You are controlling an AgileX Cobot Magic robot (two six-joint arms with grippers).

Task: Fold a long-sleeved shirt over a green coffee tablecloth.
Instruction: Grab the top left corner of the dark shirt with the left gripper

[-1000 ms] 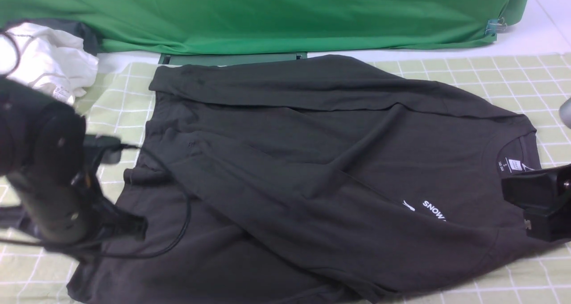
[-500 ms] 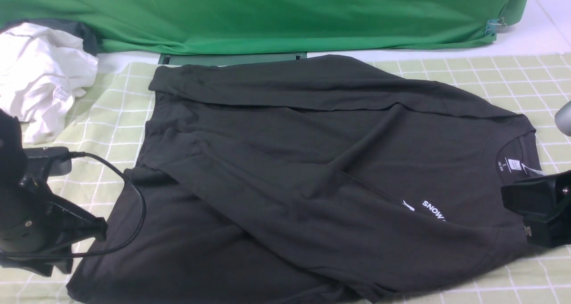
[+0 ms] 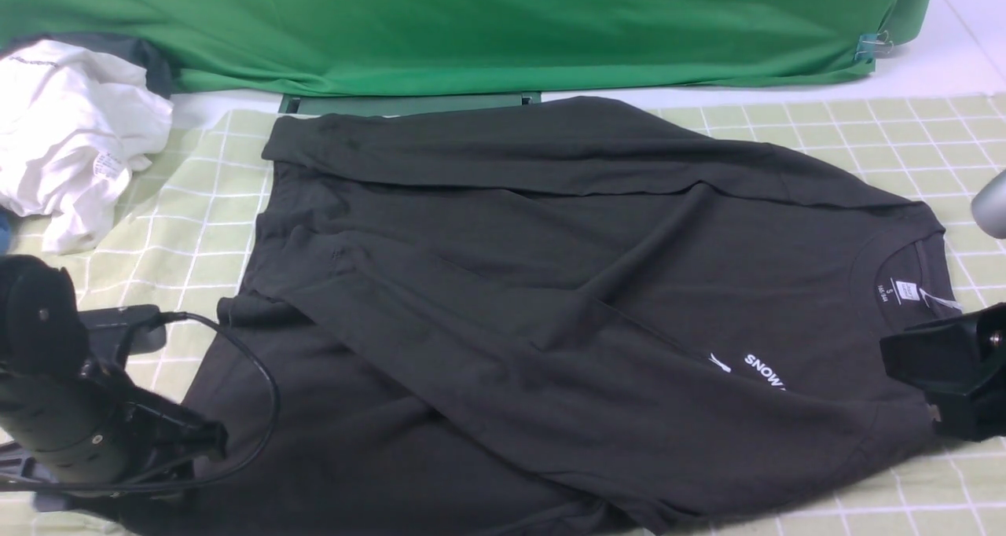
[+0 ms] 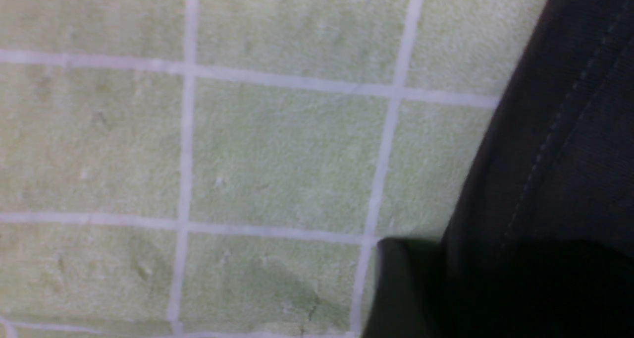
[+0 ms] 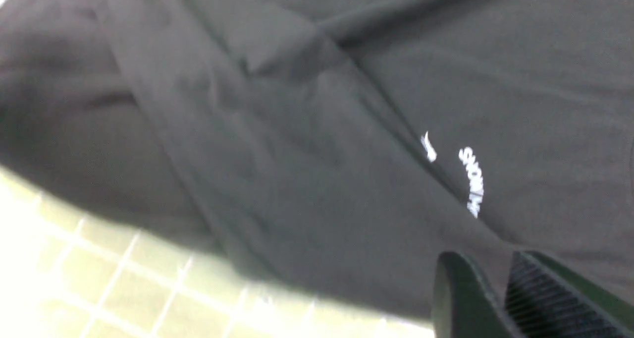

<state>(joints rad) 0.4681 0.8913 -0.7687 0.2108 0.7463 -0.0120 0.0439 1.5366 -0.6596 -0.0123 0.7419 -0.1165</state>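
Well, the black shirt (image 3: 550, 284) lies spread on the checked tablecloth (image 3: 864, 127), collar to the right, sleeves folded across its body. Left gripper (image 3: 208, 442) sits low at the near-left hem; how wide it stands I cannot tell. Right gripper (image 5: 495, 266) is by the right shoulder, jaws narrowly apart

I log a crumpled white garment (image 3: 75, 127) at far left, a deep-green backdrop (image 3: 471, 25) across the back, and a small clip (image 3: 868, 46) on its right corner.
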